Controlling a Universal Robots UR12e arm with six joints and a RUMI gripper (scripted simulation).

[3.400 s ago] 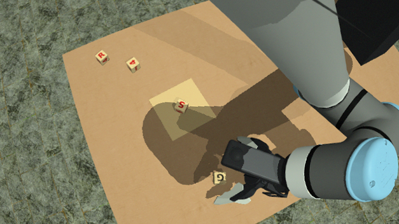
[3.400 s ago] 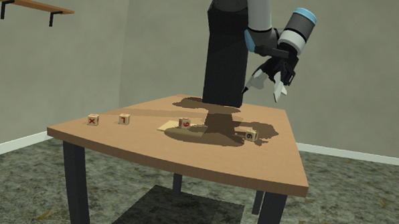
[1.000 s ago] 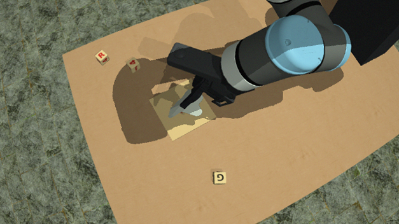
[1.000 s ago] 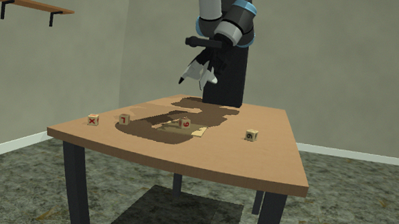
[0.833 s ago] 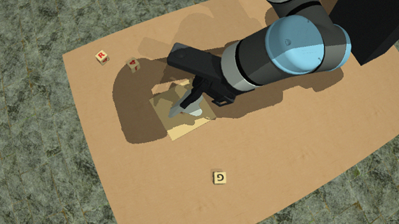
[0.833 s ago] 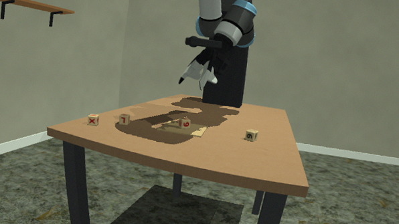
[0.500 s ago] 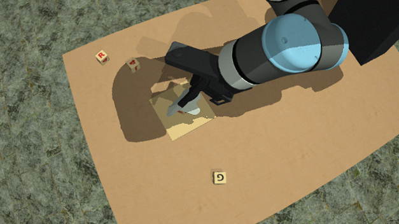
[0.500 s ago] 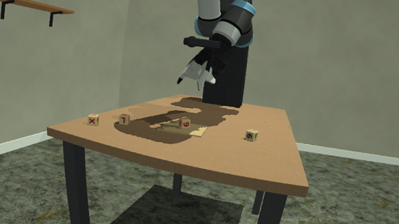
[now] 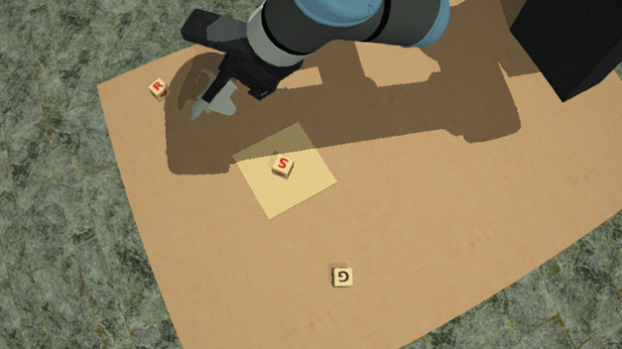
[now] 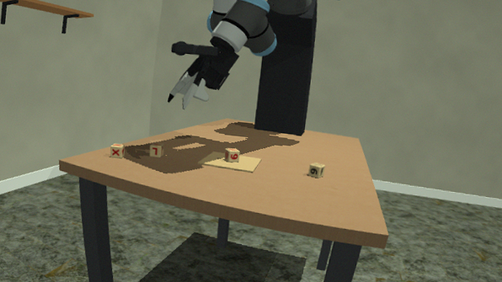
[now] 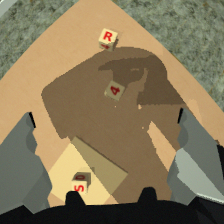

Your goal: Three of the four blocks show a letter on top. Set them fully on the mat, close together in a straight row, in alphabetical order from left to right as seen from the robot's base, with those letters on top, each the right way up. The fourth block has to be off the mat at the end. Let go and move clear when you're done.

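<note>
1. Spreading its fingers wide above the table (image 9: 430, 209) (image 10: 306, 198) (image 11: 30, 80), the gripper (image 9: 213, 114) (image 10: 177, 104) (image 11: 107, 111) hangs with nothing in its grasp, tilted in your exterior view and well clear of the wood.

2. Beneath the arm's broad shadow, the 4 block (image 10: 156, 150) (image 11: 115, 90) sits off the mat (image 9: 267, 197) (image 10: 246, 164) (image 11: 62, 170). Your wrist view places it beyond the fingertips, sideways between the two fingers and apart from both; from the top, the gripper hides nearly all of it from you.

3. Farther past the fingertips in that same wrist view, the R block (image 9: 158, 88) (image 10: 117, 151) (image 11: 108, 39) rests near a table corner, its red letter facing up, just outside the shadow.

4. On the mat, the S block (image 9: 283, 166) (image 10: 232, 155) (image 11: 80, 183) shows you a red S on top. In the wrist view it lies closer to the palm than the fingertips do, toward the left of the frame.

5. Well apart from the other three, the G block (image 9: 343, 277) (image 10: 316, 170) stands on bare wood with its dark letter up, leaving you one lettered block on the mat and two off it.
</note>
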